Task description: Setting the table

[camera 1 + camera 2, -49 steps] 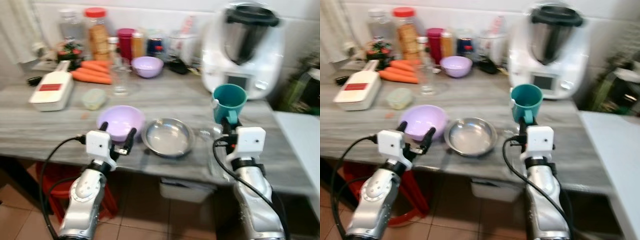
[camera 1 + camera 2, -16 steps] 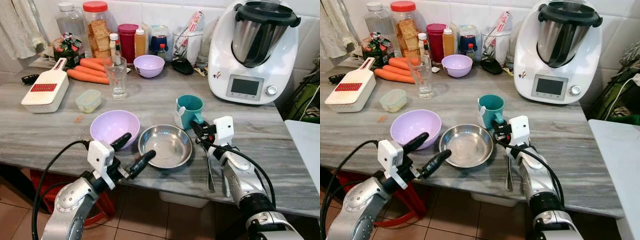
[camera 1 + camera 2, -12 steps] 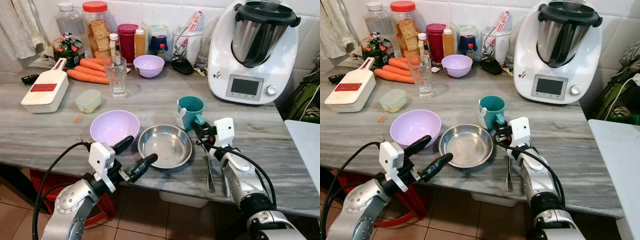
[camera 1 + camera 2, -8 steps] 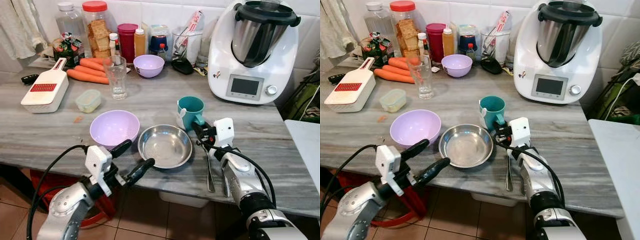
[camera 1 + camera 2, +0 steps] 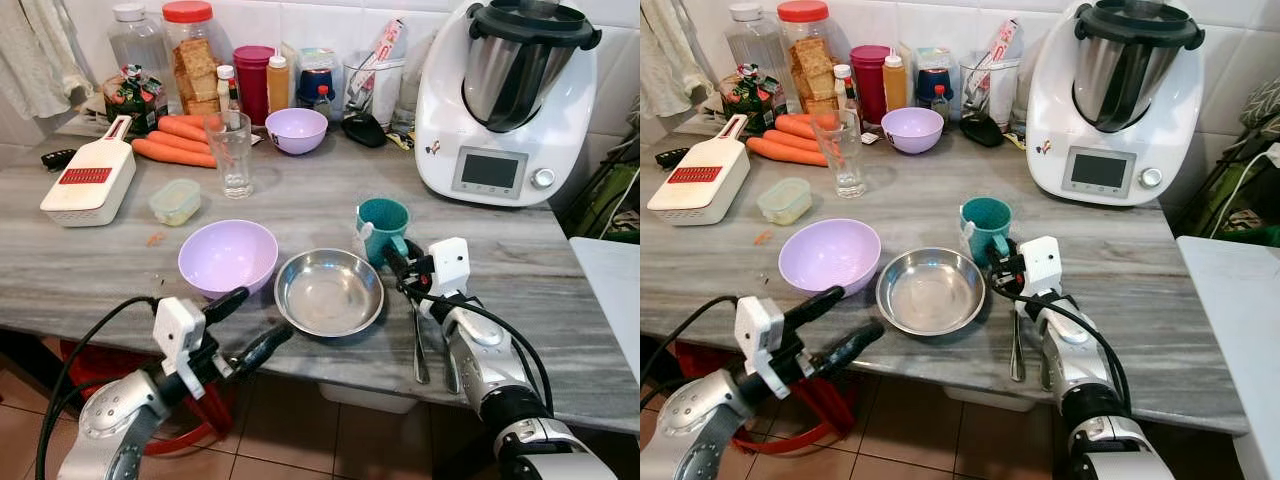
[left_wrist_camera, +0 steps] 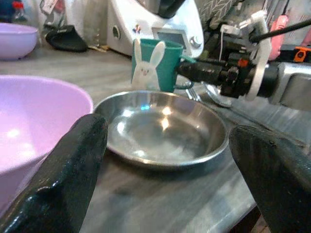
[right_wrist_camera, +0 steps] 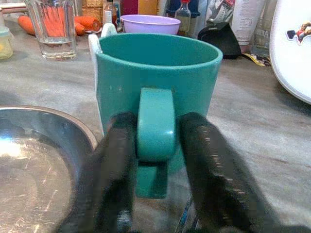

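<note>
A teal mug with a bunny picture stands upright on the grey counter, right of a steel bowl. My right gripper is shut on the mug's handle, one black finger on each side of it. A large purple bowl sits left of the steel bowl. My left gripper is open at the counter's front edge, empty, pointing at the two bowls. A spoon and another utensil lie under my right forearm.
A white food processor stands at the back right. A glass, a small purple bowl, carrots, a white grater, a small lidded tub and jars fill the back left.
My left gripper has drawn back and down toward the counter's front edge, away from the steel bowl. The mug, held up three seconds ago, stands on the counter with my right gripper still at its handle.
</note>
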`<state>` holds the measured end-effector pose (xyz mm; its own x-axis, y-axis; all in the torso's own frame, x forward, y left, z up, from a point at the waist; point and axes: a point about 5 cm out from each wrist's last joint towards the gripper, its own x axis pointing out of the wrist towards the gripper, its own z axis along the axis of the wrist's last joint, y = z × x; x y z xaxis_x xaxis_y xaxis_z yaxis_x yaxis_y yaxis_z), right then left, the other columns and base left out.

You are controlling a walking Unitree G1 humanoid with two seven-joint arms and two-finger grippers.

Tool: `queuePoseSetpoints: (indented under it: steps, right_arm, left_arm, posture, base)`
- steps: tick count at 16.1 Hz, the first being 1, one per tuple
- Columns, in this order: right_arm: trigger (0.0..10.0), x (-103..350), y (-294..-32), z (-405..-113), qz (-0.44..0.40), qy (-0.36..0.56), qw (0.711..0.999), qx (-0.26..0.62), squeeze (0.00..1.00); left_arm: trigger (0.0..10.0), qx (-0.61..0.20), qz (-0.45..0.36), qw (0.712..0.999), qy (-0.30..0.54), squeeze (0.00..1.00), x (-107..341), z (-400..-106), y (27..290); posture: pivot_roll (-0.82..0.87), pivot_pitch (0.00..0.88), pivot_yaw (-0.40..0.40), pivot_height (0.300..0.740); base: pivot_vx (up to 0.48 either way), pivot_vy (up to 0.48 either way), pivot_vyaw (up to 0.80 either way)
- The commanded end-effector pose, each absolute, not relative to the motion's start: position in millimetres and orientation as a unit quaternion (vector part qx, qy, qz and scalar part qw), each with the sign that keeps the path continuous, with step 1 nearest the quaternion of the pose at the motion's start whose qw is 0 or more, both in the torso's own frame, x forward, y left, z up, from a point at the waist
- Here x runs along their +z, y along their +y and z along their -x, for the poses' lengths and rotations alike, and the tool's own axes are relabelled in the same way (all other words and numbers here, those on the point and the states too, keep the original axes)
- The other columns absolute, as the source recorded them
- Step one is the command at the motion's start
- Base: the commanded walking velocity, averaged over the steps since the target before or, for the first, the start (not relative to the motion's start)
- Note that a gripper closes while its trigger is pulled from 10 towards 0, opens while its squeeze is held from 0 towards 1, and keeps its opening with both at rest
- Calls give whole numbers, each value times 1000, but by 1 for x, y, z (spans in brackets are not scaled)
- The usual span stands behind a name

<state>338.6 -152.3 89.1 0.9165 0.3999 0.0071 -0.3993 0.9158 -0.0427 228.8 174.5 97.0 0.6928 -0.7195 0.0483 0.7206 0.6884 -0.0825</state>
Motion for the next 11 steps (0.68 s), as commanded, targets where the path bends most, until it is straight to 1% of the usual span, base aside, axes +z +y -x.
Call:
queuePoseSetpoints:
  steps: [1,2,5,9,10,11]
  right_arm:
    - [10000,94,-155,-342,26,-15,979,200,1000]
    - [10000,94,-156,-342,28,-15,980,197,1000]
    - [10000,95,-162,-341,36,-19,981,189,1000]
    - [10000,114,-163,-341,36,-73,980,181,1000]
    - [10000,121,-163,-337,29,-96,981,169,1000]
    - [10000,124,-163,-335,29,-105,980,165,1000]
  left_arm:
    - [10000,-392,44,919,-10,0,97,-230,180]
    - [10000,-391,45,919,-8,0,95,-230,183]
    - [10000,-380,48,924,9,0,74,-237,201]
    - [10000,-363,56,929,35,0,50,-245,219]
    - [10000,-350,61,933,56,0,37,-245,227]
    - [10000,-347,63,934,61,0,34,-245,229]
  posture:
    - [63,0,-21,740]
    - [63,0,-21,740]
    - [63,0,-23,740]
    - [60,0,-27,740]
    - [56,0,-27,740]
    - [56,0,-27,740]
  base:
    - [0,0,0]
    - [0,0,0]
    - [0,0,0]
    - [0,0,0]
    - [0,0,0]
    - [0,0,0]
